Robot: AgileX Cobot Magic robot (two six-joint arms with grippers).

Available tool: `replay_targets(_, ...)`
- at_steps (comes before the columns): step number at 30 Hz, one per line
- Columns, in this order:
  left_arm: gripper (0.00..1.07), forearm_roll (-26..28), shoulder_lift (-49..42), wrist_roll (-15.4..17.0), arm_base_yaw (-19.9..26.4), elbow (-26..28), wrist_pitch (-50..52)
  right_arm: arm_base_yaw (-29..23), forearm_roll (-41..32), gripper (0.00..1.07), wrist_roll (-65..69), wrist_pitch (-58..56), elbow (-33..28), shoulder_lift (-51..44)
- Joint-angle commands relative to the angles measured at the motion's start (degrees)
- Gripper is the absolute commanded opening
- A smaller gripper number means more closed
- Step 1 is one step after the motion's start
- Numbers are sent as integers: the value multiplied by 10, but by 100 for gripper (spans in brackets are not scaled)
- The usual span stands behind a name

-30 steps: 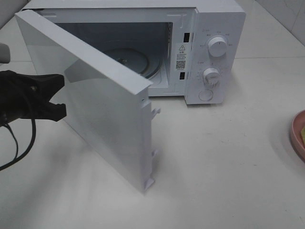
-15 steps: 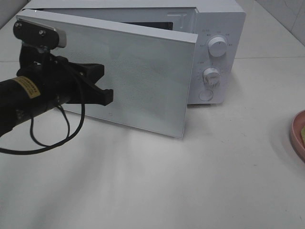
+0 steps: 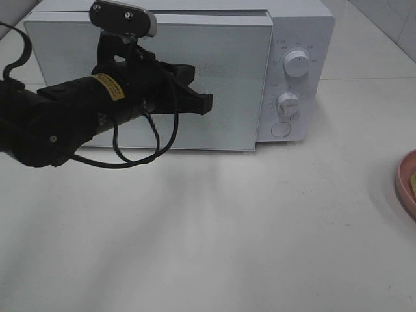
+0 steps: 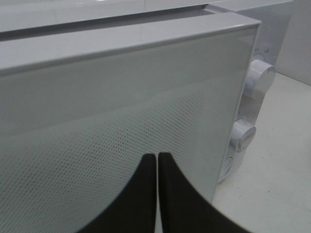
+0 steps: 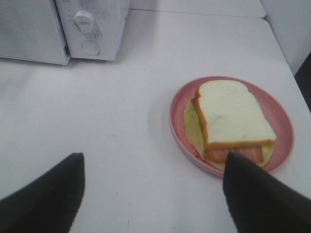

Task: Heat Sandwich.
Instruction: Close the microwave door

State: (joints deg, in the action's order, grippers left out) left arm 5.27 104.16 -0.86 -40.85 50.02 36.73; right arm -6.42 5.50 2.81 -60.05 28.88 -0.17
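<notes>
1. the left claw [image 3: 203, 97] is pressed together, its two black fingers [image 4: 146, 194] side by side with nothing between them, and its tip is at the front of the microwave door [image 3: 221, 78].
2. the microwave [image 3: 299, 26] stands at the back of the white surface [image 3: 260, 227]; its door is nearly shut, still slightly ajar, with two round knobs [image 3: 297, 64] and a button on the panel beside it.
3. the right claw [image 5: 155, 194] is spread wide, hanging above the surface and holding nothing.
4. the sandwich [image 5: 233, 121] lies on a pink plate [image 5: 282, 145], well apart from the microwave, on the right side of the surface; it is close in front of the right claw.
5. in the high view only the plate's rim shows at the right edge.
</notes>
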Motion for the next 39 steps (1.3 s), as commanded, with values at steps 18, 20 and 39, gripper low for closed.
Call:
replay_targets(18,0,17,88,1,-6,147,-49,5,0,76,-2,5,0,-14)
replay_targets(20,0,17,98,1,-6,162,-54,5,0,76,-2,5,0,-14)
replay_targets(39,0,49,145,-1,15,254,-84,5,0,76,-2,5,0,-14)
